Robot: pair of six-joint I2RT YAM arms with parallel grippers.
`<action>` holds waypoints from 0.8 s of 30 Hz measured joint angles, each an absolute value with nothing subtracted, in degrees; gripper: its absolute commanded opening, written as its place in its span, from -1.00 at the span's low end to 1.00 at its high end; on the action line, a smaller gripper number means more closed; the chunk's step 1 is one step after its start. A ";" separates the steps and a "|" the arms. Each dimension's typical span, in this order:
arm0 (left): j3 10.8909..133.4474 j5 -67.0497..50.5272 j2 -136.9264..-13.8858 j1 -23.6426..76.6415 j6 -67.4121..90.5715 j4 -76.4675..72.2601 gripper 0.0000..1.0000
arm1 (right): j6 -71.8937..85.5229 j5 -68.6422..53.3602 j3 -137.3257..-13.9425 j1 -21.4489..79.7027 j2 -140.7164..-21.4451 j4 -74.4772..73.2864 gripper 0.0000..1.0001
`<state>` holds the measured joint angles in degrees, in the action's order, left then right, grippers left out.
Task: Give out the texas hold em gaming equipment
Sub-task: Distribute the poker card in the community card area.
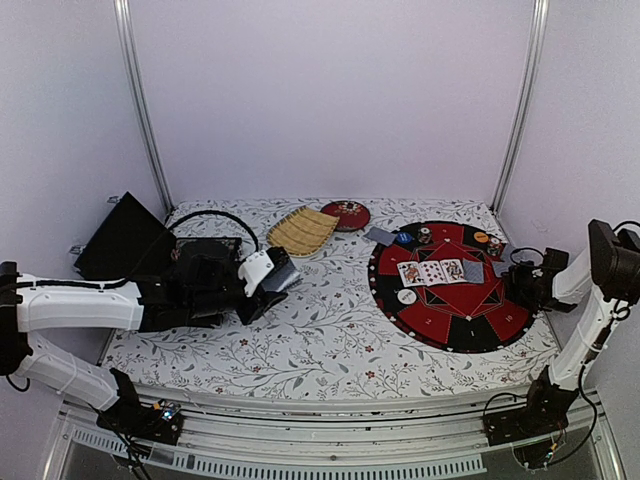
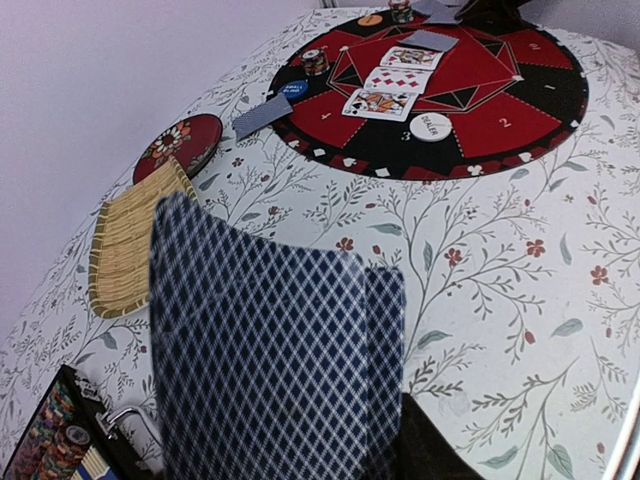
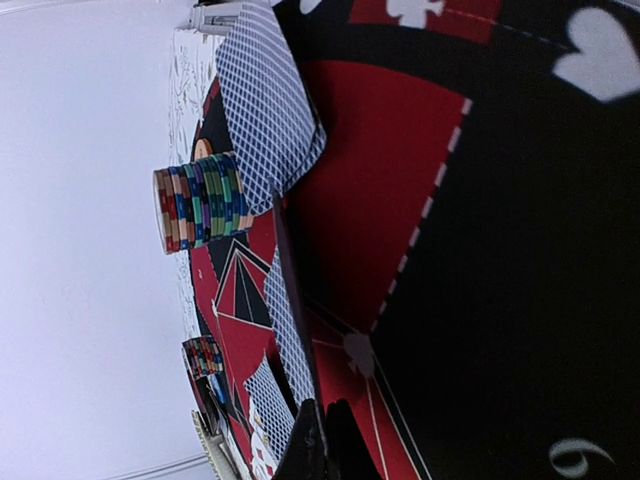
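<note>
The left claw (image 1: 276, 278) pinches the blue-backed cards (image 2: 262, 352) above the table (image 1: 330, 342), while the right claw (image 1: 519, 285) sits low near the chips (image 3: 200, 206), and nobody can tell its grip.

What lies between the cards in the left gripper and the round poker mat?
Only bare floral tablecloth, in the top view, from the left gripper and its cards to the mat; the left wrist view agrees.
</note>
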<state>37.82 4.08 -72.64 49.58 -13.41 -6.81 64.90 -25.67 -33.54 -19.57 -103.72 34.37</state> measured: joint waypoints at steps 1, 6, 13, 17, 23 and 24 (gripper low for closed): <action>37.82 4.14 -72.58 49.58 -13.41 -6.79 -0.11 | 65.17 -25.93 -33.98 -19.57 -104.25 34.63 -0.96; 37.82 4.62 -71.88 49.58 -13.41 -6.57 -0.11 | 65.58 -27.24 -34.81 -19.57 -105.27 35.20 -0.95; 37.82 4.82 -71.83 49.58 -13.45 -6.52 -0.11 | 64.71 -28.27 -34.39 -19.57 -104.42 34.50 -0.95; 37.82 4.84 -71.83 49.58 -13.45 -6.52 -0.11 | 64.03 -28.69 -33.32 -19.57 -102.85 33.69 -0.95; 37.82 4.86 -71.77 49.58 -13.54 -6.52 -0.11 | 63.29 -29.23 -33.15 -19.68 -102.43 32.42 -0.24; 37.82 4.86 -71.75 49.58 -13.58 -6.52 -0.11 | 63.16 -29.34 -33.10 -19.75 -102.43 32.10 -0.14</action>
<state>37.82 4.86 -71.75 49.58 -13.58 -6.52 63.16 -29.34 -33.10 -19.75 -102.43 32.10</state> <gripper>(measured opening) 0.448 0.262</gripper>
